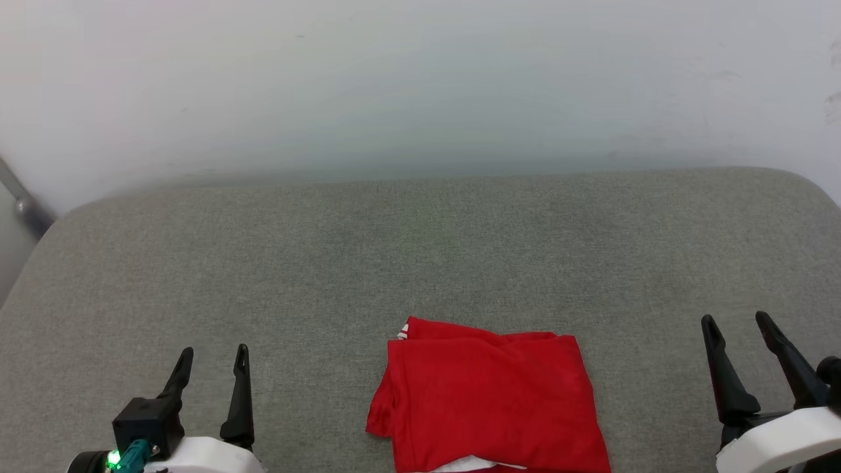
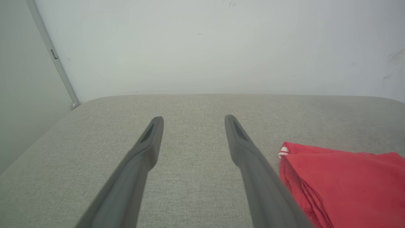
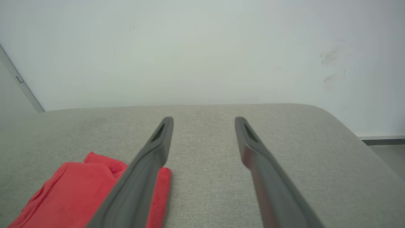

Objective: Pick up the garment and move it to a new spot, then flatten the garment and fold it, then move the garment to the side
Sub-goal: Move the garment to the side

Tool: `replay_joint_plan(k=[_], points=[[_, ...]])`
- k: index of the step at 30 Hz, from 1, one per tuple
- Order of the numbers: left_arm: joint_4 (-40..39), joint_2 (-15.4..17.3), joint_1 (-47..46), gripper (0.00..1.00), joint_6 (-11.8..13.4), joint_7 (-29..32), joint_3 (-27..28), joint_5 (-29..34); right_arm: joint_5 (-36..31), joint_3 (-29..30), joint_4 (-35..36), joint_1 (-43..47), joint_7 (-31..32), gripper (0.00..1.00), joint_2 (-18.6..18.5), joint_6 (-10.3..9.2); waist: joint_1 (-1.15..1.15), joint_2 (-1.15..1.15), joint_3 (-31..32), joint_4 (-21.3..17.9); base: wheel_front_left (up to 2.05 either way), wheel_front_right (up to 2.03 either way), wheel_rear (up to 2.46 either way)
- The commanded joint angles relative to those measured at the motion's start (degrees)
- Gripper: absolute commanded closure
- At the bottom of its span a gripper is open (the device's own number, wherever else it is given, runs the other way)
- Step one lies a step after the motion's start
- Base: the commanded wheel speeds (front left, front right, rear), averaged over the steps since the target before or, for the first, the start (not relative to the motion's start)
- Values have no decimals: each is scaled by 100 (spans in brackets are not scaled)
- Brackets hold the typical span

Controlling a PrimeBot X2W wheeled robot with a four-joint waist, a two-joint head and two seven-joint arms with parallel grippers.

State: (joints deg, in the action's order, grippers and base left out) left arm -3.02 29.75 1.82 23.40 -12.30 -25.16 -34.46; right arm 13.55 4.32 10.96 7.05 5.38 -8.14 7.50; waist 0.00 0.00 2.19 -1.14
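The garment (image 1: 489, 401) is a red shirt folded into a rough rectangle, plain red side up, lying on the grey cushion at the near middle. A bit of red-and-white striped trim peeks out at its far left corner, and white cloth shows at its near edge. My left gripper (image 1: 213, 361) hovers open at the lower left, well clear of the cloth. At the lower right my right gripper (image 1: 736, 325) stands open too, apart from the shirt. In the left wrist view the garment (image 2: 345, 186) lies right of my open fingers; in the right wrist view the garment (image 3: 76, 196) lies left of them.
A grey fabric cushion (image 1: 420, 263) with rounded far corners bears everything. A pale wall (image 1: 420, 85) rises behind it. A metal strip (image 1: 26, 203) runs down the wall at the far left. Floor (image 3: 386, 152) drops away past the cushion's right edge.
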Motion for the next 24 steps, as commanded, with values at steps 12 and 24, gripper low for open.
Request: replay_joint_plan(k=[12, 24], points=[[-28, -227, 109, 0, 39, -215, 238, -63, 1492, 1629, -638, -127, 2545, 0, -636, -2, 0, 0, -150, 220, 0, 0, 0], [22, -524, -142, 0, -168, -278, 212, 102, 3253, 2179, -2454, -948, 5334, 0, 357, -2, 0, 0, -348, 712, 0, 0, 0]])
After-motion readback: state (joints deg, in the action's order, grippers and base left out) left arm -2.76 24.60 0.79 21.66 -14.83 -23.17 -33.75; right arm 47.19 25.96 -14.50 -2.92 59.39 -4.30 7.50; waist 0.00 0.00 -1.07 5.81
